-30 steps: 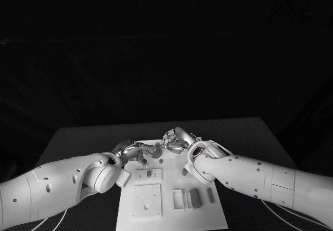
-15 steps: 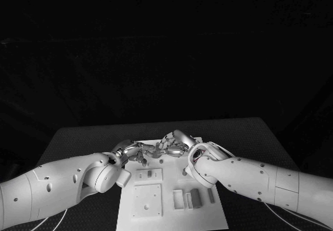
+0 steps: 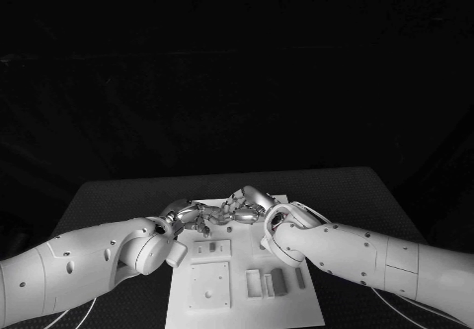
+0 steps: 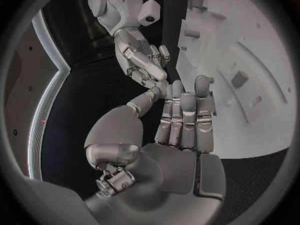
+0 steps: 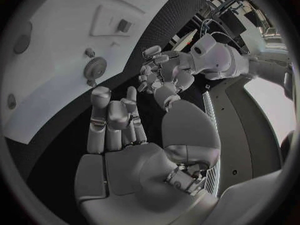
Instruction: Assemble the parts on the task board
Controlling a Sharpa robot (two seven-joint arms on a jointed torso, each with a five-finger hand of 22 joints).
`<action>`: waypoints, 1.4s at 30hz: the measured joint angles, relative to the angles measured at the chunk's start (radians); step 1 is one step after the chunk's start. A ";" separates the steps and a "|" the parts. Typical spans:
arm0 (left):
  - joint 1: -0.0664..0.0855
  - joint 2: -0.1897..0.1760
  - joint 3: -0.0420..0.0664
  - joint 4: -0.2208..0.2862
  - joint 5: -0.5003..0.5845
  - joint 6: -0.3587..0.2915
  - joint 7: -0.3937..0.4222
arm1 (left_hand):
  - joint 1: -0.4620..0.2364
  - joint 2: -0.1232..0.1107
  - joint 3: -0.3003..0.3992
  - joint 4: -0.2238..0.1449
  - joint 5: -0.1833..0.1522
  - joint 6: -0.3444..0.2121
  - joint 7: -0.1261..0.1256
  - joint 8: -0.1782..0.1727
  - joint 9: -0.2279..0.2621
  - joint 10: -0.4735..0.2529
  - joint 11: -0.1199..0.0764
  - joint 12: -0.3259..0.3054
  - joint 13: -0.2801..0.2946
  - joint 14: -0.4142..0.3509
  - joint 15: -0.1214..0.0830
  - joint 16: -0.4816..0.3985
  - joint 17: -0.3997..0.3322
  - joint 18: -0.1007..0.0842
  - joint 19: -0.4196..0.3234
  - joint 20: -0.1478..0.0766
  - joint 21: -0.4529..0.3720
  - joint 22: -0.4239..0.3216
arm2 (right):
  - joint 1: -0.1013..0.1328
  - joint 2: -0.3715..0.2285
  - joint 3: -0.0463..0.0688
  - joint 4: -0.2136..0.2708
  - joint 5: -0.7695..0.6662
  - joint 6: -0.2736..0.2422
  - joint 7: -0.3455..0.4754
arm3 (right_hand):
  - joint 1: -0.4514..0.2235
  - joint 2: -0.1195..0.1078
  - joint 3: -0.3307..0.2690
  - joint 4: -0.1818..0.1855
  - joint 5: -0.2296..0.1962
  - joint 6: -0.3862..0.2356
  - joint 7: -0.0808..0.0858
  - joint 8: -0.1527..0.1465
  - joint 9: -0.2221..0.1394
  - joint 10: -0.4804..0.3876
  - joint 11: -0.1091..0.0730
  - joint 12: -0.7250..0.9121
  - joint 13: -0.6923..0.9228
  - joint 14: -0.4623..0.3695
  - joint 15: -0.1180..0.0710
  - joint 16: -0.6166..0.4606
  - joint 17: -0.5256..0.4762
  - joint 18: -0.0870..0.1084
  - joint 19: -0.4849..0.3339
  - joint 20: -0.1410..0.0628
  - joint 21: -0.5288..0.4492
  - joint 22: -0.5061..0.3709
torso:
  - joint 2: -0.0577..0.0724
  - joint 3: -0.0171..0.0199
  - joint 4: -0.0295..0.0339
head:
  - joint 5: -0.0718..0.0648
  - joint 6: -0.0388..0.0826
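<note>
The white task board (image 3: 237, 301) lies lengthwise in the middle of the table. Both hands meet above its far end. My left hand (image 3: 188, 214) comes from the left, my right hand (image 3: 249, 204) from the right, and their fingertips touch. In the left wrist view my left hand (image 4: 181, 120) holds its fingers bent, with the thumb reaching the right hand (image 4: 142, 60). The right wrist view has my right hand (image 5: 115, 120) with its thumb stretched toward the left hand (image 5: 164, 71). Whatever lies between the fingertips is hidden. A small gear (image 5: 95, 67) stands on the board (image 5: 56, 85).
Two square plates (image 3: 210, 251) (image 3: 209, 285) and several upright pieces (image 3: 277, 279) sit on the board's near half. A small dark part (image 4: 239, 79) rests in a recess. Black table (image 3: 109, 199) surrounds the board on all sides.
The right hand has shifted a little to the left, closing the gap to the left hand. The left arm has stayed put.
</note>
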 measured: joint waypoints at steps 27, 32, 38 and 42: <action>0.000 0.000 -0.001 -0.001 -0.004 0.008 -0.003 | -0.002 -0.001 -0.005 0.002 -0.002 0.002 0.002 0.002 -0.001 0.000 0.000 0.000 0.001 0.001 -0.002 0.000 -0.001 0.000 -0.004 -0.001 0.000 0.000 | -0.001 0.003 0.000 -0.003 -0.002 -0.002 0.002 | 0.088 0.122 0.189 0.004 -0.002 0.053 -0.008 -0.024 0.027 0.024 -0.009 -0.004 -0.009 0.014 -0.009 -0.008 0.000 0.006 0.006 0.005 0.000 0.000 | 0.000 0.0010 -0.0007 | 0.003 -0.002; 0.000 0.000 -0.001 -0.001 -0.007 0.011 -0.005 | -0.003 -0.003 -0.005 0.002 -0.002 0.002 0.002 0.002 -0.001 0.000 0.000 0.000 0.001 0.001 -0.002 0.000 -0.002 0.000 -0.004 0.000 0.006 0.000 | -0.001 0.002 0.000 -0.005 -0.002 -0.003 0.002 | 0.085 0.118 0.194 0.004 -0.002 0.053 -0.008 -0.024 0.028 0.024 -0.009 -0.004 -0.009 0.014 -0.009 -0.008 0.000 0.009 0.006 0.005 0.000 0.000 | 0.000 0.0010 -0.0007 | 0.004 -0.003; 0.000 0.000 -0.001 -0.001 -0.009 0.013 -0.007 | -0.003 -0.003 -0.003 0.001 -0.003 0.002 0.002 0.002 0.000 0.000 0.000 0.000 0.001 0.001 -0.002 0.000 -0.002 0.000 -0.002 -0.002 0.006 0.000 | -0.001 0.002 0.000 -0.006 -0.001 -0.002 0.002 | 0.085 0.118 0.195 0.004 -0.002 0.053 -0.008 -0.024 0.030 0.024 -0.009 -0.004 -0.009 0.014 -0.009 -0.008 0.000 0.009 0.006 0.005 0.000 0.000 | 0.000 0.0010 -0.0008 | 0.003 -0.003; 0.000 -0.001 -0.001 -0.004 -0.012 0.013 -0.010 | -0.003 -0.003 -0.003 0.000 0.001 0.002 0.002 0.002 0.000 0.000 0.000 0.000 0.001 0.001 -0.002 0.000 -0.002 0.000 -0.002 -0.002 0.006 0.000 | -0.001 -0.004 0.000 -0.006 -0.001 -0.002 0.002 | 0.080 0.114 0.198 0.001 -0.002 0.053 -0.009 -0.024 0.031 0.024 -0.009 -0.004 -0.009 0.014 -0.009 -0.008 0.000 0.009 0.006 0.006 0.000 0.000 | 0.000 0.0010 -0.0009 | 0.003 -0.003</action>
